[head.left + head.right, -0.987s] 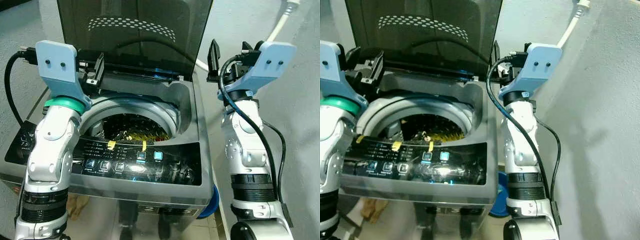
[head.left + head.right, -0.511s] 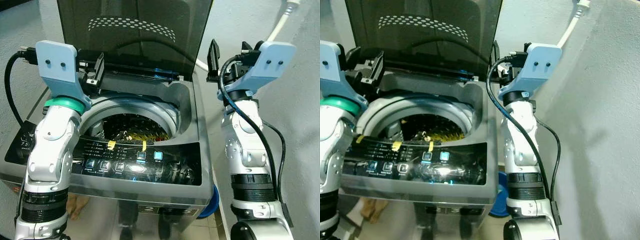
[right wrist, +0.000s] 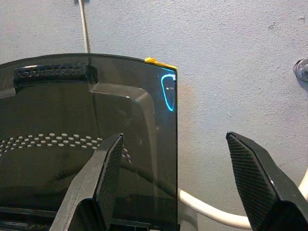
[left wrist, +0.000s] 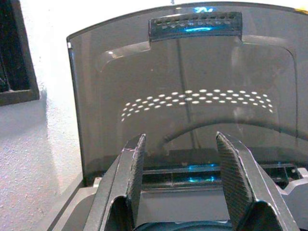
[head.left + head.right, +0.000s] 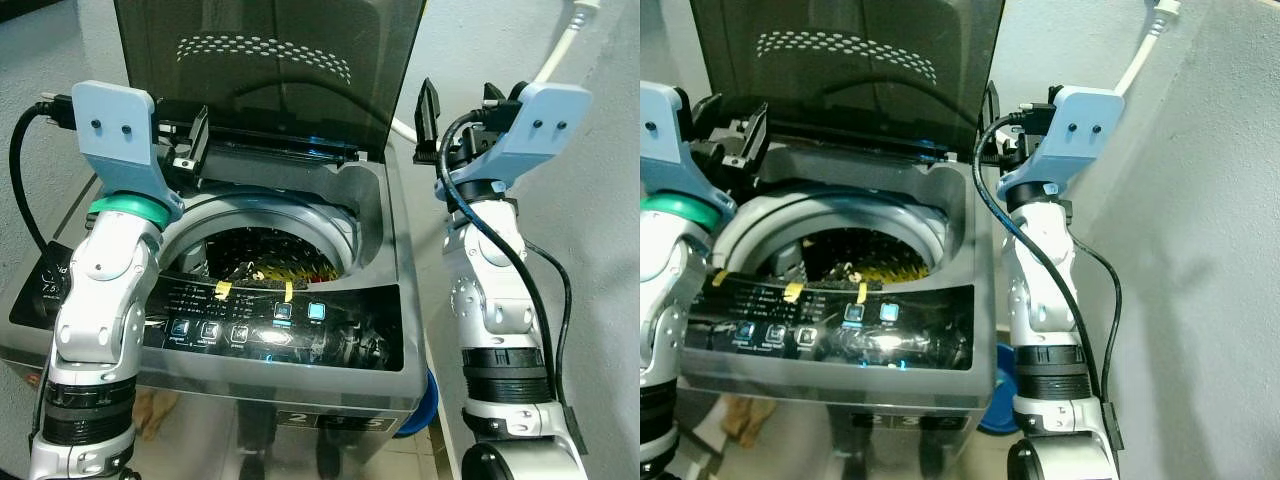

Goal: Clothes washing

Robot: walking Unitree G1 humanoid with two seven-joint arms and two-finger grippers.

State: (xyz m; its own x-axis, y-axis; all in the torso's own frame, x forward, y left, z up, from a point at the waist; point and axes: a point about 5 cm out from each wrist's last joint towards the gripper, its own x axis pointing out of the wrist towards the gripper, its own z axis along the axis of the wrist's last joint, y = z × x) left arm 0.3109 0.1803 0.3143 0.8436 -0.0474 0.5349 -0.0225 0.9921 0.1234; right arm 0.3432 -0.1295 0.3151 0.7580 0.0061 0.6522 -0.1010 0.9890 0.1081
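Observation:
A grey top-loading washing machine [image 5: 300, 345] stands in front of me with its dark tinted lid [image 5: 270, 60] raised upright. In the drum lie dark clothes with a yellow piece [image 5: 270, 265]. My left gripper [image 5: 185, 140] is held up over the machine's back left corner, open and empty, pointing at the lid [image 4: 192, 96]. My right gripper [image 5: 458, 105] hovers just right of the lid's edge [image 3: 166, 120], also open with nothing between its fingers.
The lit control panel [image 5: 250, 330] carries three yellow tape strips. A white hose [image 5: 560, 45] runs down the grey wall at the right. A blue object [image 5: 425, 400] sits on the floor beside the machine. A dark frame [image 4: 19, 48] hangs on the wall left of the lid.

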